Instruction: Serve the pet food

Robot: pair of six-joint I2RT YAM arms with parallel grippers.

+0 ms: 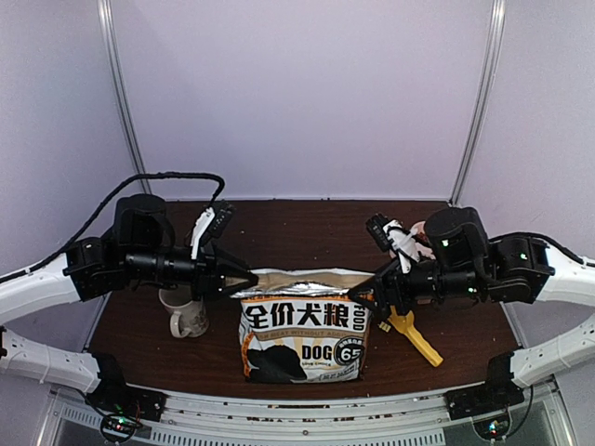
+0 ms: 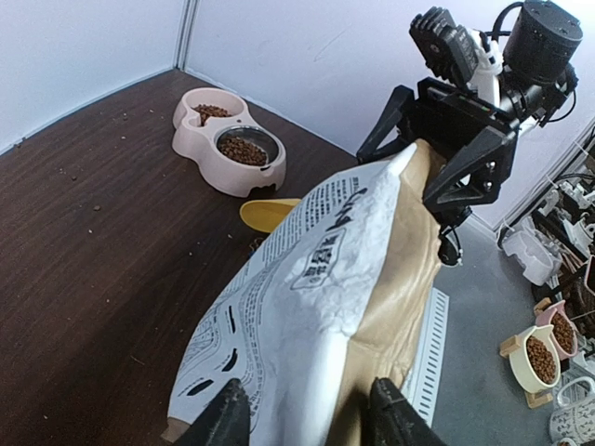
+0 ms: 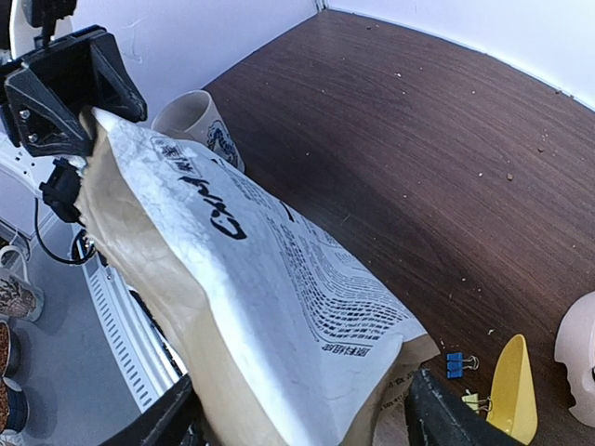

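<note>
The brown paper pet food bag (image 1: 299, 334), printed "DOG" with big Chinese characters, stands at the table's front centre with its top open. My left gripper (image 1: 246, 277) is closing on the bag's top left corner; the bag (image 2: 316, 297) fills the space between its fingers (image 2: 228, 420). My right gripper (image 1: 375, 297) is part open around the top right corner, with the bag (image 3: 260, 288) between its jaws. A pink double pet bowl (image 2: 200, 153) holds reddish-brown kibble (image 2: 244, 150) in both cups.
A white mug (image 1: 186, 316) stands left of the bag. A yellow scoop (image 1: 416, 336) lies to its right, with a blue binder clip (image 3: 456, 362) beside it. Pale crumbs dot the dark wooden table (image 2: 84, 232). Other filled bowls (image 2: 539, 353) stand off the table.
</note>
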